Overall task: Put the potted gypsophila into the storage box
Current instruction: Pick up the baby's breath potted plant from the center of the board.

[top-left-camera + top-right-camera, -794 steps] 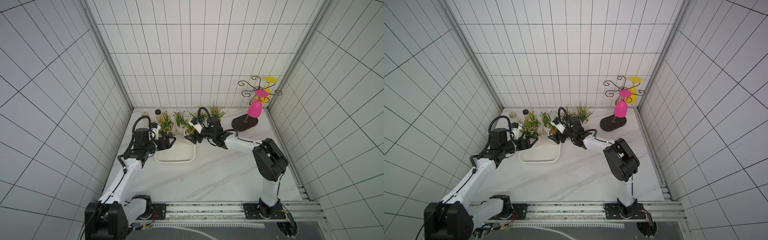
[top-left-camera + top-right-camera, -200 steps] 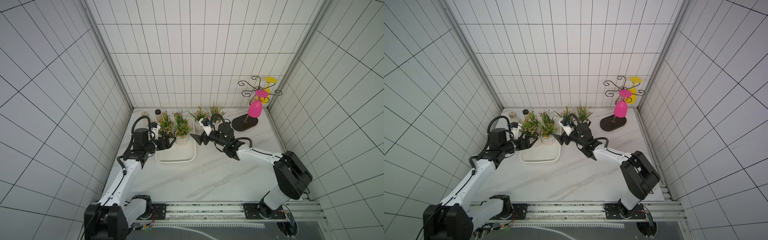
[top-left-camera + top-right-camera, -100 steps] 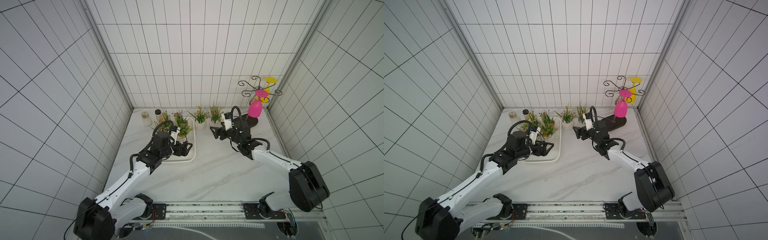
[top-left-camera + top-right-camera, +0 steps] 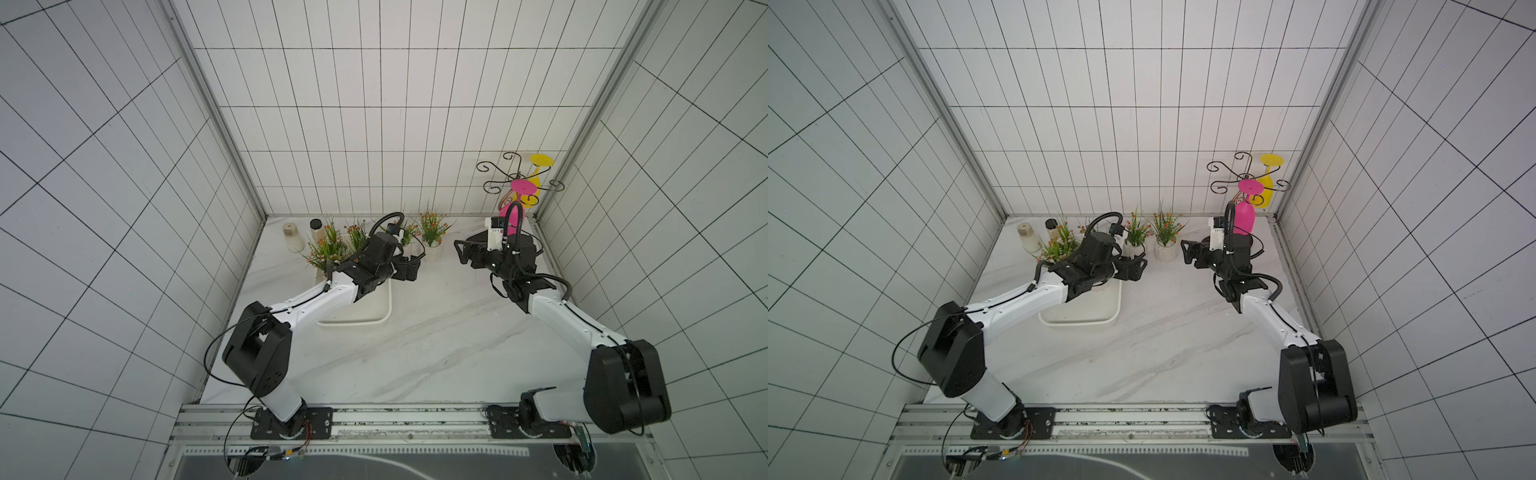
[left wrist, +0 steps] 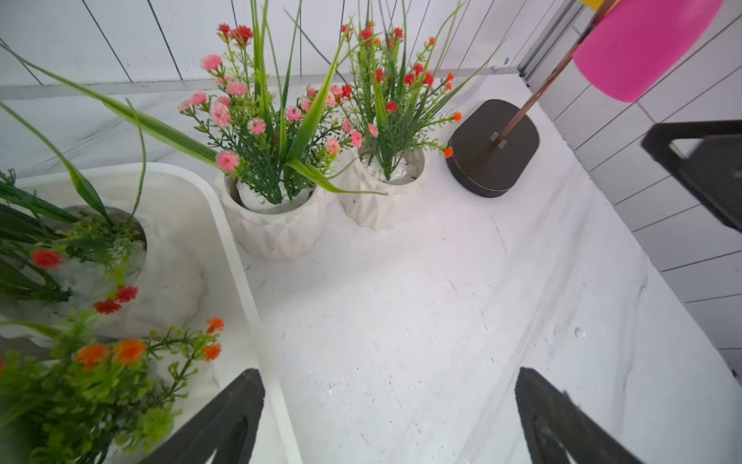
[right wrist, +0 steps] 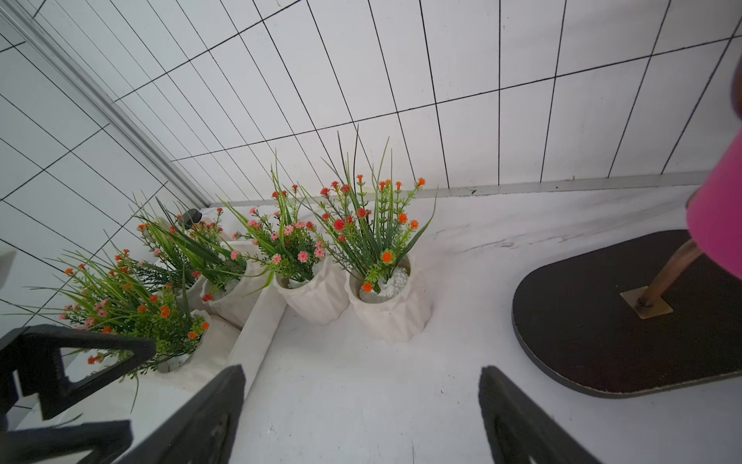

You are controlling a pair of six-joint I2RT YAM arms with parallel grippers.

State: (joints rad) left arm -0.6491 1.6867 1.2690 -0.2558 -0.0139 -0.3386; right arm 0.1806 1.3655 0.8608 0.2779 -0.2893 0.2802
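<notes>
L pincer [image 5: 386,373], R pincer [image 6: 361,369] spread; pots [image 6: 229,302] in storage box [image 6: 257,333] clear only from wrist cams

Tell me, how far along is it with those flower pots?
About two-thirds of the way. Done: four pots in the storage box. In hand: nothing; left hand and right hand are open, empty. Left: the pink-flowered pot and red-flowered pot stand on the table beside it.

The pots of the potted gypsophila [image 5: 277,229] are seen as matt, ribbed white ceramic (the sprigs look plastic). The storage box [image 5: 235,249] is finished in smooth white plastic. The tabletop [image 5: 401,321] is marble-patterned, smooth, faintly scuffed. The stand base [image 5: 492,160] is matt dark, its stem [image 5: 534,100] coppery metal.
</notes>
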